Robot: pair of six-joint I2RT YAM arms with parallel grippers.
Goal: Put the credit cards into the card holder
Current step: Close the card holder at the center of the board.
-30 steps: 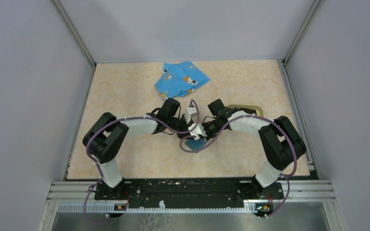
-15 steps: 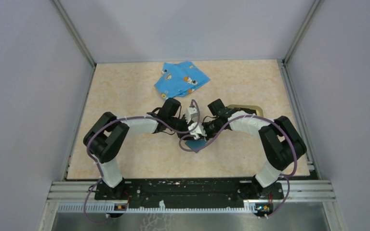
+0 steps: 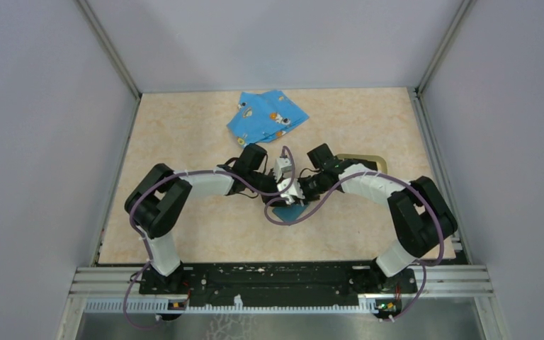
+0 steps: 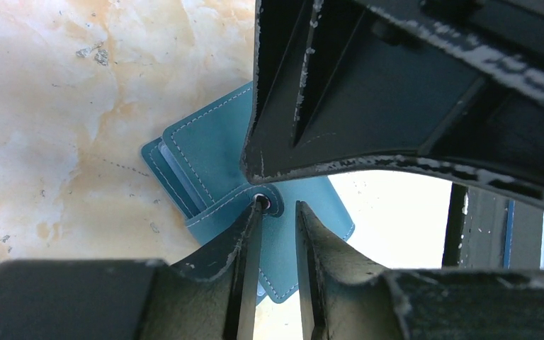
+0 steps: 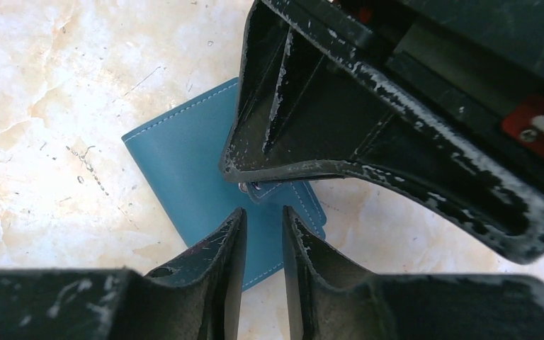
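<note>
Now my left pincer (image 4: 278,207) and right pincer (image 5: 263,211) hang slightly spread and empty directly above the card holder (image 4: 205,152) lying on the surface (image 4: 57,106), its snap tab (image 4: 268,203) nearest my left tips.

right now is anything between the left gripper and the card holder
Nothing visible does. The left gripper hangs just over the card holder, tips beside its snap. The right gripper crowds in close over the same holder, but off to one side, not between them.
</note>
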